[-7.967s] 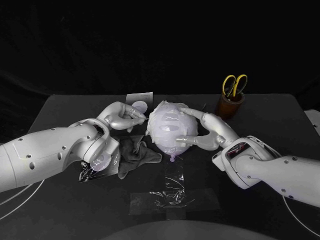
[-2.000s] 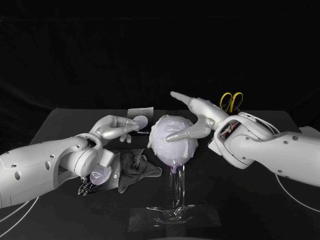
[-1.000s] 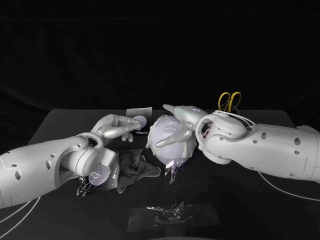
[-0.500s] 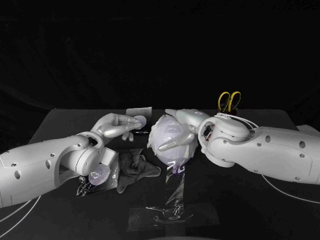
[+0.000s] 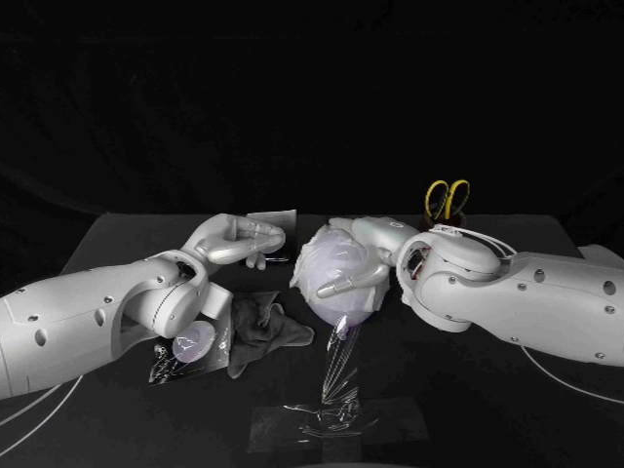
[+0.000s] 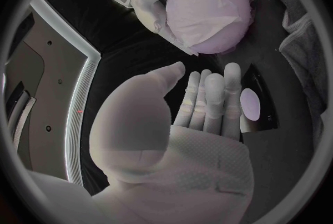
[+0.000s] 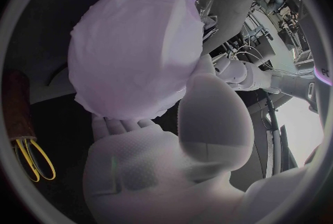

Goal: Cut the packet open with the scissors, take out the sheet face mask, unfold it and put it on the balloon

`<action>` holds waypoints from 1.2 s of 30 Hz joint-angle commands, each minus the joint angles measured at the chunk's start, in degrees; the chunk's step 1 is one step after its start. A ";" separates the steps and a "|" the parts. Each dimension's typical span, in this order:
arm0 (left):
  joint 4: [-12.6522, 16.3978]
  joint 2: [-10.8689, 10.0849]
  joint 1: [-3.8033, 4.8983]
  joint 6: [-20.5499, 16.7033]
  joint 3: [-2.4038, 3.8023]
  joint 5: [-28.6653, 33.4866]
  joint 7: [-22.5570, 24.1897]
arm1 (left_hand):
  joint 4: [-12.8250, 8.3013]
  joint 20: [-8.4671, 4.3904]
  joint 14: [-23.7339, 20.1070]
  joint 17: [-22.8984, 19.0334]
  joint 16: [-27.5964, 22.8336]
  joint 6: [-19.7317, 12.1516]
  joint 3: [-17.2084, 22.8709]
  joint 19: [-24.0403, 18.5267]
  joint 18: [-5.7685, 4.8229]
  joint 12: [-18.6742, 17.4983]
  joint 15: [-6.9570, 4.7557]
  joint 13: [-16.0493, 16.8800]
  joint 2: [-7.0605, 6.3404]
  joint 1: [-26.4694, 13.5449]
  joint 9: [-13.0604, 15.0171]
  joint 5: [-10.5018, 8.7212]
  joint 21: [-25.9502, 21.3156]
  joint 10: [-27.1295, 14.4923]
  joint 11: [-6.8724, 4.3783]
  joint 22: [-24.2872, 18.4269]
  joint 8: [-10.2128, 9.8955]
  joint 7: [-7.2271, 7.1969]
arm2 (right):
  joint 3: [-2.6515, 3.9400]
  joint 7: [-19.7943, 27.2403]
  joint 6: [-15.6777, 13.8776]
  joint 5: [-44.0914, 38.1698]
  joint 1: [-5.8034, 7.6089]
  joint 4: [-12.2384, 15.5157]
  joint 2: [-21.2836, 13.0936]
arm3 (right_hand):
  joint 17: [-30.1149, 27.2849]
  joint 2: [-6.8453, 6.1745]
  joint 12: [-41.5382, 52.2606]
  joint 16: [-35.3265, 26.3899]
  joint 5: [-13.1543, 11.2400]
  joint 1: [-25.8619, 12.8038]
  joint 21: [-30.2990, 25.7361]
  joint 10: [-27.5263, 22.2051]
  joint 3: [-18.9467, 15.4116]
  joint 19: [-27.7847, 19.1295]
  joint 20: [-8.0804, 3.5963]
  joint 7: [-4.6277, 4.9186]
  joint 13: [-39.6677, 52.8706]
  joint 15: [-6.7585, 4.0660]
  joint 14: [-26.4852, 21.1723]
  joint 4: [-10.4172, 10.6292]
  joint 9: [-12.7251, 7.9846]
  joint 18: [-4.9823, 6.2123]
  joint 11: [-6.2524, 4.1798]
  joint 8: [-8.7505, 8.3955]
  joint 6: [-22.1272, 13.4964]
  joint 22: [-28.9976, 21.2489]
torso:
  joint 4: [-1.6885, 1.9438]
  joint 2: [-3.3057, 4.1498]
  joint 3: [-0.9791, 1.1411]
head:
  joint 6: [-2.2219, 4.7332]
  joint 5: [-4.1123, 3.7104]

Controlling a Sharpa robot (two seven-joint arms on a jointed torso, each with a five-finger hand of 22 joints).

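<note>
The pale balloon [image 5: 334, 278] stands on a clear stem, and the white sheet mask [image 6: 208, 15] is draped over it. My right hand [image 5: 365, 255] cups the balloon, with the thumb on its front and the fingers round its back; the right wrist view has the balloon [image 7: 132, 51] lying against those fingers. Just left of the balloon hovers my left hand [image 5: 242, 237], holding nothing, its fingers [image 6: 211, 99] partly bent. A dark packet [image 6: 255, 106] with a white oval lies on the table past that hand. The yellow-handled scissors [image 5: 448, 195] stand in a brown holder [image 7: 17, 107] behind my right arm.
A grey cloth [image 5: 266, 322] lies crumpled left of the stem. Crinkled clear film [image 5: 178, 356] sits under my left forearm. The stem's clear base [image 5: 327, 414] is taped down near the table's front edge. A grey sheet [image 5: 273, 216] lies at the back.
My right hand has slid a little lower round the balloon. My left hand has lifted slightly and now covers the white oval seen beside it before.
</note>
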 commanded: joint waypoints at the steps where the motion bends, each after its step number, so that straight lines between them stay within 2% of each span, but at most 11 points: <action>1: 0.06 0.43 0.54 -0.68 0.08 -5.64 1.76 | 0.00 0.10 -0.35 -0.28 -0.27 0.20 -0.29 -0.18 0.76 -0.29 -0.01 -0.09 -0.25 0.65 -0.10 0.03 -0.37 -0.56 0.05 -0.11 -0.11 0.22 | -0.09 0.29 1.36 0.61 -0.15 0.33 -0.39 | 0.12 0.57 0.29 0.34 0.22 0.13 0.34 0.64 0.40 0.39 0.12 9.33 0.07 -0.01 0.53 -0.01 0.09 -0.33 -0.01 0.31 0.51 0.08 | -0.01 0.00 0.03 | -0.12 0.17; 8: -0.50 1.73 1.20 -1.73 0.09 -9.26 1.61 | -0.08 0.11 -0.52 -0.61 -0.52 0.33 -0.36 -0.14 0.76 -0.33 0.01 -0.21 -0.13 1.03 -0.22 0.07 -0.59 -0.80 0.09 -0.26 0.01 0.23 | -0.10 0.70 0.51 1.02 -0.28 1.18 -1.42 | 0.15 0.65 0.28 0.38 0.23 0.14 0.36 0.79 0.49 0.48 0.12 9.33 0.06 -0.03 0.67 -0.01 0.11 -0.30 -0.02 0.35 0.61 0.10 | 0.02 0.03 0.01 | -0.22 0.12; 18: -1.35 3.67 1.98 -1.92 0.13 -15.25 -0.82 | 0.52 -0.03 1.12 1.04 -0.31 1.12 -1.31 0.47 0.82 0.53 -0.25 -0.19 -0.25 0.70 -0.53 -0.06 -0.92 0.32 -0.27 -0.61 0.69 -0.12 | -0.10 1.54 -1.11 0.94 -0.41 2.50 -2.92 | 0.18 0.36 0.23 0.41 0.25 0.56 0.46 1.06 0.26 0.82 0.12 9.32 0.06 -0.07 0.84 -0.01 0.18 -0.25 -0.04 0.39 0.79 0.27 | 0.01 0.11 0.01 | -0.10 -0.22; 25: -2.21 5.18 3.09 -2.08 0.18 -19.84 -1.77 | 0.45 -0.16 1.49 1.17 -0.30 0.97 -2.16 0.75 0.80 0.95 -0.37 -0.09 -1.07 0.74 -0.80 -0.11 -1.09 0.27 -0.41 -0.78 0.78 -0.28 | -0.11 1.79 -1.70 0.78 -0.72 3.24 -3.73 | 0.20 0.24 0.20 0.41 0.25 0.86 0.48 1.14 0.13 0.89 0.12 9.32 0.05 -0.08 0.89 -0.01 0.20 -0.23 -0.05 0.41 0.86 0.27 | -0.03 0.12 0.06 | 0.14 -0.37; 28: -2.59 6.04 3.82 -2.32 0.20 -22.59 -2.03 | 0.26 -0.31 2.03 2.01 -0.12 1.37 -2.78 0.97 0.80 2.20 -0.58 0.48 -1.19 1.20 -0.84 -0.08 -1.24 0.33 -0.66 -0.92 1.35 -0.66 | -0.11 1.85 -1.97 0.69 -0.86 3.58 -3.98 | 0.20 0.19 0.19 0.41 0.24 0.97 0.49 1.18 0.09 0.92 0.12 9.32 0.05 -0.09 0.91 -0.01 0.21 -0.23 -0.05 0.41 0.90 0.28 | -0.02 0.15 0.10 | 0.23 -0.44; 29: -2.77 6.40 4.15 -2.40 0.21 -23.65 -2.22 | 0.13 -0.48 2.51 2.84 0.13 1.80 -3.26 1.15 0.83 3.57 -0.81 1.20 -1.17 1.53 -0.83 -0.10 -1.29 0.23 -0.95 -0.98 1.91 -1.27 | -0.11 1.87 -2.05 0.65 -0.90 3.66 -4.04 | 0.20 0.19 0.19 0.41 0.24 0.97 0.49 1.18 0.09 0.92 0.12 9.32 0.05 -0.09 0.91 -0.01 0.21 -0.23 -0.05 0.41 0.90 0.28 | -0.05 0.15 0.10 | 0.27 -0.46; 32: -3.25 7.30 4.95 -2.66 0.22 -25.78 -2.70 | 0.42 -0.91 4.55 6.74 1.28 1.93 -4.68 1.67 0.75 8.66 -1.29 4.09 -0.67 1.76 -1.17 -0.07 -1.29 -1.11 -1.38 -1.01 3.03 -1.52 | -0.11 1.89 -2.21 0.59 -0.96 3.80 -4.14 | 0.20 0.14 0.19 0.42 0.24 1.07 0.51 1.24 0.04 0.99 0.12 9.32 0.05 -0.09 0.93 -0.01 0.23 -0.22 -0.05 0.42 0.93 0.32 | -0.03 0.10 0.08 | 0.38 -0.60; 33: -3.50 7.79 5.35 -2.69 0.23 -26.91 -3.03 | 0.51 -1.16 6.58 10.77 2.51 1.73 -5.44 2.15 0.74 13.15 -1.53 6.75 -0.41 2.14 -1.60 -0.04 -0.95 -2.69 -1.67 -0.80 3.67 -1.76 | -0.11 1.89 -2.27 0.56 -0.98 3.84 -4.17 | 0.20 0.14 0.19 0.42 0.24 1.07 0.51 1.24 0.04 0.99 0.12 9.32 0.05 -0.09 0.93 -0.01 0.23 -0.22 -0.05 0.42 0.93 0.32 | 0.00 0.10 0.09 | 0.44 -0.69; 36: -3.93 8.76 6.03 -2.63 0.25 -29.04 -3.87 | 0.73 -1.42 9.35 16.22 3.84 1.73 -6.00 2.62 0.78 18.13 -1.81 9.65 -0.21 2.38 -2.03 -0.04 -0.41 -3.79 -2.23 -0.45 4.48 -2.03 | -0.11 1.90 -2.35 0.52 -1.00 3.90 -4.21 | 0.21 0.14 0.18 0.41 0.23 1.13 0.52 1.25 0.03 1.02 0.12 9.32 0.05 -0.10 0.93 -0.01 0.23 -0.22 -0.06 0.42 0.94 0.33 | -0.03 0.08 0.10 | 0.46 -0.83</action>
